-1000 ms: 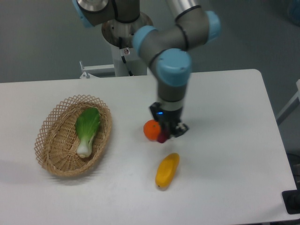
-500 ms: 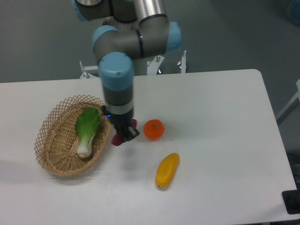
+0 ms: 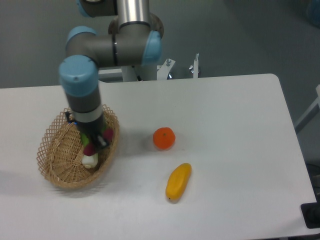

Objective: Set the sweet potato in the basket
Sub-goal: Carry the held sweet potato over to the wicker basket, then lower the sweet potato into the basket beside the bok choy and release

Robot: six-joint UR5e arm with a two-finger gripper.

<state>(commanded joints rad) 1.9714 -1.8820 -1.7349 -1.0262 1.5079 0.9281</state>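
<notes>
Table (image 3: pixel 230 100): white, carries all the things.
Arm (image 3: pixel 82 95): grey with blue joints, reaches down over the basket.
Basket (image 3: pixel 55 165): woven, light tan, on the left side of the table.
Bok choy (image 3: pixel 90 159): lies inside the basket, mostly hidden behind the gripper.
Gripper (image 3: pixel 96 141): low over the basket, fingers clamped on the sweet potato.
Yellow fruit (image 3: pixel 178 181): on the table, well apart from the basket.
Orange (image 3: pixel 164 138): near the yellow fruit, behind it.
Sweet potato (image 3: pixel 107 135): dark red, held between the fingers above the inside of the basket.

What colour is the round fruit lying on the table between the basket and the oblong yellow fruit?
Orange: the round fruit shows bright orange in the fixed camera view, the only one.
</notes>
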